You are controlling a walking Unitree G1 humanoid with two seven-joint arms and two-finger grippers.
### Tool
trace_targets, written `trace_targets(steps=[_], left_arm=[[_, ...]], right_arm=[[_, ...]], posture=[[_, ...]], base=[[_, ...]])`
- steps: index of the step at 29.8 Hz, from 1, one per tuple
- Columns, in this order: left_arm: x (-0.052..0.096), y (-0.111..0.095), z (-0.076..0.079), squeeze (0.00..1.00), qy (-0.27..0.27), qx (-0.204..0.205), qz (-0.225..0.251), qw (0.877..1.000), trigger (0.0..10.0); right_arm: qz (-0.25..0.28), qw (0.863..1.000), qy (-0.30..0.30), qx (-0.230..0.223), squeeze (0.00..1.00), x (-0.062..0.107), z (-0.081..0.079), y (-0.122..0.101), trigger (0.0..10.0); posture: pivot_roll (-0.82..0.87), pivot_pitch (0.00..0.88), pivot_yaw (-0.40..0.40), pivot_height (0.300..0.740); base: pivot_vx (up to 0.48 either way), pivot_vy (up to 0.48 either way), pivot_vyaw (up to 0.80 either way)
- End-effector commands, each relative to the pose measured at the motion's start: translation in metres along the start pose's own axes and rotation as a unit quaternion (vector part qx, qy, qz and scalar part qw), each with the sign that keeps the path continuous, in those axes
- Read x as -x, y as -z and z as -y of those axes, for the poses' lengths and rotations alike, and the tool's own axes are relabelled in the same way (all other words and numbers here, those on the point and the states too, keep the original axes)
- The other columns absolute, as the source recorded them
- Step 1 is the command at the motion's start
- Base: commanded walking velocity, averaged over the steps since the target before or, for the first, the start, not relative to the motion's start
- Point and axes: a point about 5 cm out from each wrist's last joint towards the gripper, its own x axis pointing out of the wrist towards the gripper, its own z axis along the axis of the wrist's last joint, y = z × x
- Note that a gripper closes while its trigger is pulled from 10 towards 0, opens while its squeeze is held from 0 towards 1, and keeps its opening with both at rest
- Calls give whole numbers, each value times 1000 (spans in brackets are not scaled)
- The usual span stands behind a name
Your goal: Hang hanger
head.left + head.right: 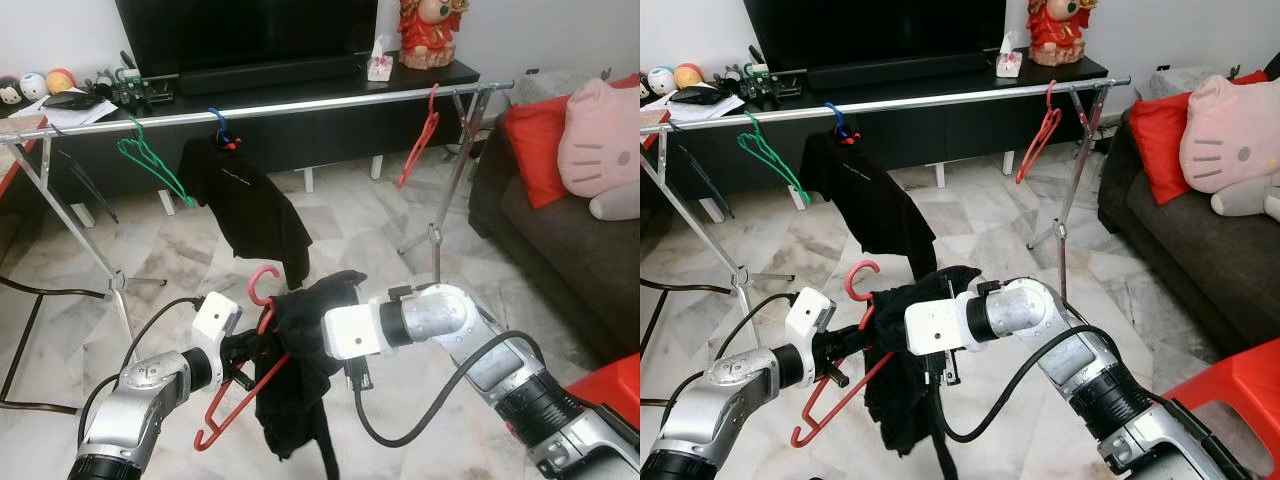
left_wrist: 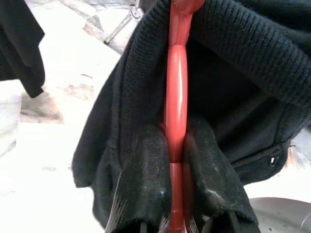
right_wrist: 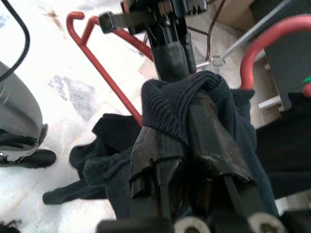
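A red hanger [image 1: 238, 402] is tilted in front of me, hook up, partly inside a black knitted garment [image 1: 300, 385]. My left gripper [image 2: 175, 158] is shut on the hanger just below its hook. My right gripper [image 3: 182, 114] comes in from the right and is shut on a fold of the garment's ribbed edge, close to the hanger's hook [image 3: 262, 41]. Beyond them a silver clothes rail [image 1: 320, 104] spans the room. It carries a green hanger [image 1: 150, 160], a black T-shirt [image 1: 245, 205] on a blue hanger, and another red hanger [image 1: 418, 145].
The rail's crossed legs [image 1: 110, 280] stand on the marble floor at left and right. A low TV cabinet [image 1: 300, 85] lies behind it. A dark sofa [image 1: 560, 240] with a red cushion and pink plush is on the right, and something red [image 1: 610, 385] shows at the lower right.
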Motion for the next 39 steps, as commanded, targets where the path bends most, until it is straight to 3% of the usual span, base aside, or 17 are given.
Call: trace_targets(steps=[1,2,4,5,6,22,24,25,28,30,31,32,33,35,39], left_arm=[[1,-7,-3,0,-8,-12,13,1000,10000],[1,-7,-3,0,-9,-12,13,1000,10000],[1,-7,-3,0,-10,-12,13,1000,10000],[1,-6,-3,0,-11,-12,13,1000,10000],[1,-6,-4,0,-12,-13,13,1000,10000],[1,-6,-5,0,-19,-12,17,1000,10000],[2,-6,-4,0,-11,-16,16,1000,10000],[4,-4,-3,0,6,-22,15,1000,10000],[5,-4,-2,0,14,-25,14,999,10000],[8,-2,1,0,43,-21,24,999,10000],[8,-2,1,0,43,-21,24,999,10000],[8,-2,2,0,49,-23,24,998,10000],[9,-1,5,0,62,-32,23,997,10000],[9,0,6,0,73,-43,19,996,10000],[11,2,8,0,86,-64,12,994,10000]], right_arm=[[9,1000,-5,6,161,-2,2,-6,10000],[12,1000,-5,5,506,-2,3,-8,10000],[12,1000,-4,5,506,-2,3,-8,10000],[11,1000,-5,5,957,-2,3,-8,10000],[11,1000,-4,6,1000,-2,3,-8,10000],[9,1000,-10,2,1000,-5,-1,-8,10000],[6,1000,24,5,1000,-2,8,-8,10000],[-2,996,88,7,1000,6,24,-5,10000],[-8,993,115,10,1000,11,31,-3,10000],[-53,980,190,21,1000,29,50,11,10000],[-53,980,190,21,1000,29,50,11,10000],[-58,978,199,23,855,32,53,13,10000],[-73,971,225,24,0,41,60,18,10000],[-87,967,238,26,0,49,64,22,10000],[-89,977,193,31,0,55,58,28,10000]], posture=[[-97,0,65,740],[-97,0,65,740],[-97,0,65,740],[-97,0,65,740],[-97,0,65,740],[-96,0,64,740],[-101,0,63,740],[-99,0,62,740],[-99,0,62,740],[-102,0,60,740],[-102,0,60,740],[-102,0,60,740],[-110,0,58,740],[-110,0,58,740],[-114,0,58,740]], base=[[0,0,0],[0,0,0],[0,0,0],[0,0,0],[0,0,0],[0,0,0],[0,0,0],[0,0,0],[0,0,0],[0,0,0],[0,0,0],[0,0,0],[0,0,0],[0,0,0],[0,0,0]])
